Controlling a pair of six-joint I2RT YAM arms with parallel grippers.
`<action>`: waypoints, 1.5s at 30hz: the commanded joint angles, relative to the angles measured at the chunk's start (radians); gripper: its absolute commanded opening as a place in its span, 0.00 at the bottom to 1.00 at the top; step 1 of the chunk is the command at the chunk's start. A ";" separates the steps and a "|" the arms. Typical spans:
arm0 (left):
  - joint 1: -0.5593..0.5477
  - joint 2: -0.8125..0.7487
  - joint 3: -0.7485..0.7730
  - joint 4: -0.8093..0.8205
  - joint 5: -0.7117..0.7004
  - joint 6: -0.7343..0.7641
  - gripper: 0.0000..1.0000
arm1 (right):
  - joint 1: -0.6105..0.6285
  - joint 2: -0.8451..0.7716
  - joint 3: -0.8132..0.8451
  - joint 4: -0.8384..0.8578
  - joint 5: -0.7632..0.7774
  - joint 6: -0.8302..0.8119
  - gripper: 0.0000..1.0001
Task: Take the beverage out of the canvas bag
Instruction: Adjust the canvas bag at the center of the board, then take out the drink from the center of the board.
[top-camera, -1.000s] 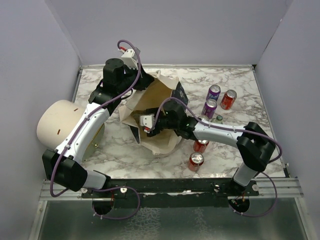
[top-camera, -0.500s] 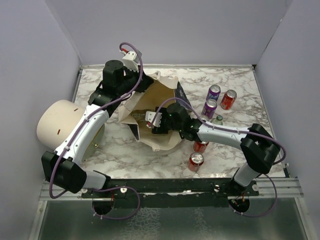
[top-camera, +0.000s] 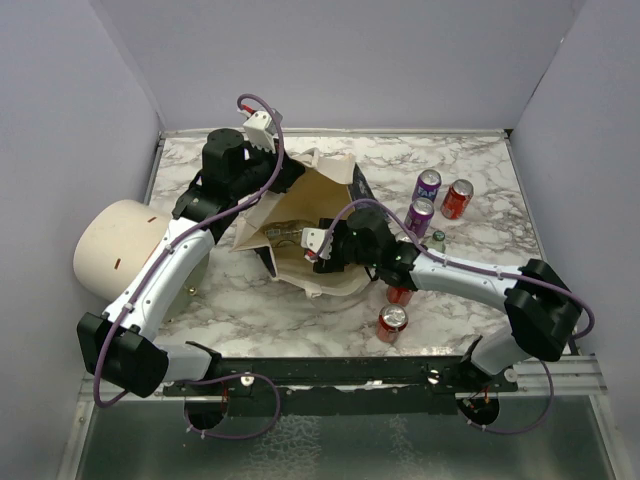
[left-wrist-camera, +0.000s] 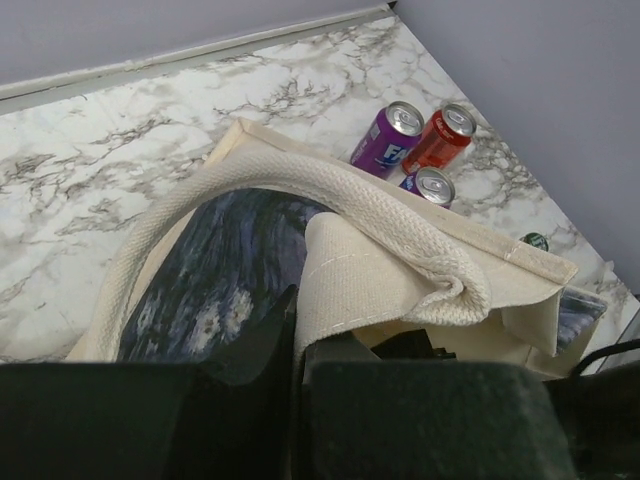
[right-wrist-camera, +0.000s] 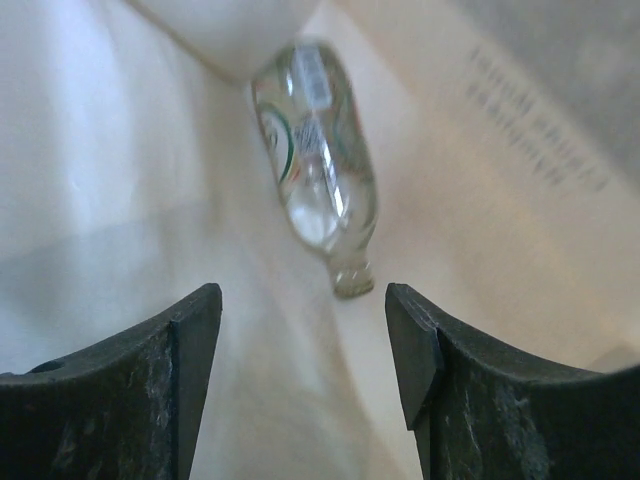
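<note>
The cream canvas bag (top-camera: 300, 210) lies on its side in the middle of the marble table, mouth held open. My left gripper (left-wrist-camera: 295, 335) is shut on the bag's rim cloth (left-wrist-camera: 350, 285) beside its loop handle (left-wrist-camera: 300, 180), holding it up. My right gripper (right-wrist-camera: 305, 330) is open and reaches inside the bag (right-wrist-camera: 120, 180). A clear glass bottle (right-wrist-camera: 318, 140) lies on the bag's inner wall just ahead of the open fingers, cap end toward them, not touched. In the top view the right gripper (top-camera: 305, 245) sits inside the bag's opening.
Two purple cans (top-camera: 428, 185) (top-camera: 419, 216) and a red can (top-camera: 458, 198) stand right of the bag. Two more red cans (top-camera: 392, 322) (top-camera: 401, 293) stand near the right arm. A green-capped bottle (top-camera: 437, 239) stands close by. A cream cylinder (top-camera: 115, 245) lies at the left.
My right gripper has shifted to the right in the bag, away from the bottle. My left gripper still holds the rim up, and the bag's mouth is about as open as before.
</note>
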 joint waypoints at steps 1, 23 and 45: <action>-0.015 -0.027 0.030 0.050 0.004 -0.030 0.00 | 0.027 -0.096 0.039 0.022 -0.179 -0.032 0.66; -0.026 -0.002 0.061 0.063 0.049 -0.020 0.00 | 0.011 0.161 0.160 0.236 -0.085 -0.011 0.69; -0.063 0.006 0.028 0.126 0.270 -0.004 0.00 | -0.053 0.437 0.289 0.226 -0.280 -0.162 0.77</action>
